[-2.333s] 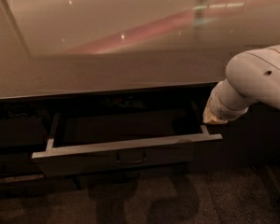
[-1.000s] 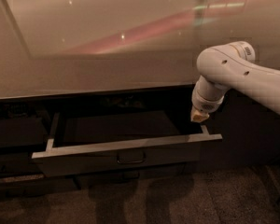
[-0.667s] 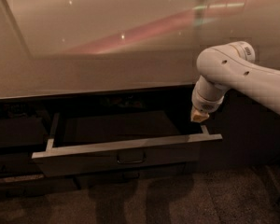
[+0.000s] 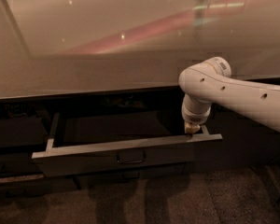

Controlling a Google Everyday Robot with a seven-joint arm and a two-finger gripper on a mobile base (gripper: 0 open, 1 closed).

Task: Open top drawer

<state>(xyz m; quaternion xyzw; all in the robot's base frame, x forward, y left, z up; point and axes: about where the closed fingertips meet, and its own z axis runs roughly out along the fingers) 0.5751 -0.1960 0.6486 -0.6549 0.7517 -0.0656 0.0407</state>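
Note:
The top drawer (image 4: 126, 149) stands pulled out from under the counter, its dark front facing me with a small D-shaped pull (image 4: 131, 158) at its centre and pale grey rims around a dark inside. My white arm reaches in from the right. My gripper (image 4: 192, 129) points down over the drawer's right end, just behind the front rim, and touches or nearly touches it.
A glossy pale countertop (image 4: 130, 45) spans the view above the drawer. Dark cabinet fronts (image 4: 14, 134) lie to the left and below. A dark floor (image 4: 177, 199) lies in front.
The arm has swung left and down to the drawer's right end. The drawer stays pulled out as before.

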